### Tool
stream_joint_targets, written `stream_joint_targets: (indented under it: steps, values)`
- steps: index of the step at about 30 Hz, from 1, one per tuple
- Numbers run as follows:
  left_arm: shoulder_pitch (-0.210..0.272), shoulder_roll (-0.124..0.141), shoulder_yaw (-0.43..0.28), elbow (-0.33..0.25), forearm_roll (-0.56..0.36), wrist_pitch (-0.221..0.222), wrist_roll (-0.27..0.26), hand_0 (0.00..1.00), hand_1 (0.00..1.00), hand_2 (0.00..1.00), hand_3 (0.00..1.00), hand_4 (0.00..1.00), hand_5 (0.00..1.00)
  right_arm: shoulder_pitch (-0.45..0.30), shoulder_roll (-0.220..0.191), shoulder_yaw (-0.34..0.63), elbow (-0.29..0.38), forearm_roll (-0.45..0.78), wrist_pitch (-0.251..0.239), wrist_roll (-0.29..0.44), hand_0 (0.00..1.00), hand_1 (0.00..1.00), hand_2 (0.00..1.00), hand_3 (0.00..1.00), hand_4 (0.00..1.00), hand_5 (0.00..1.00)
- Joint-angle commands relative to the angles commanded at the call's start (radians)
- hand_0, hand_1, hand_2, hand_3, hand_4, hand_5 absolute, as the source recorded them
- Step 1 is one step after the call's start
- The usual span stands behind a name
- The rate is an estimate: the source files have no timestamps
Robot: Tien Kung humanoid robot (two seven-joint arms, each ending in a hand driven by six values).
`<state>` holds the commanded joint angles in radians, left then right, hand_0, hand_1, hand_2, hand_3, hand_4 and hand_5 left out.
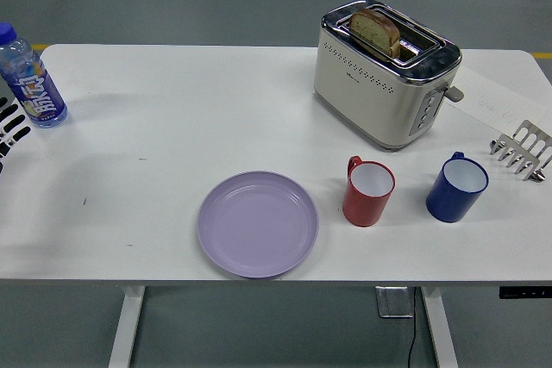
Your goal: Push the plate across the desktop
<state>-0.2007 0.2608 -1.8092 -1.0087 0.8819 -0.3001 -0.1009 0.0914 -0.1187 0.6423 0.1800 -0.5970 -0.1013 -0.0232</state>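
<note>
A lilac plate (258,223) lies flat near the front edge of the white table (172,109), left of centre. My left hand (10,127) shows only as black and white fingertips at the far left edge, spread and holding nothing, far from the plate. My right hand is out of view.
A red mug (368,191) stands just right of the plate, a blue mug (456,187) further right. A toaster (385,71) with bread stands at the back. A water bottle (31,79) is at far left, a metal toast rack (523,149) at far right.
</note>
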Motion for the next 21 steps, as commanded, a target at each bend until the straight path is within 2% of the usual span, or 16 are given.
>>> stream_joint_targets:
  steps: [21]
  values:
    - [-0.002, -0.002, -0.004, 0.003, 0.003, 0.001, 0.003, 0.788, 0.819, 0.809, 0.750, 0.538, 0.998, 0.005, -0.001, -0.011, 0.000, 0.009, -0.001, 0.003, 0.656, 0.646, 0.726, 0.682, 0.290, 0.286]
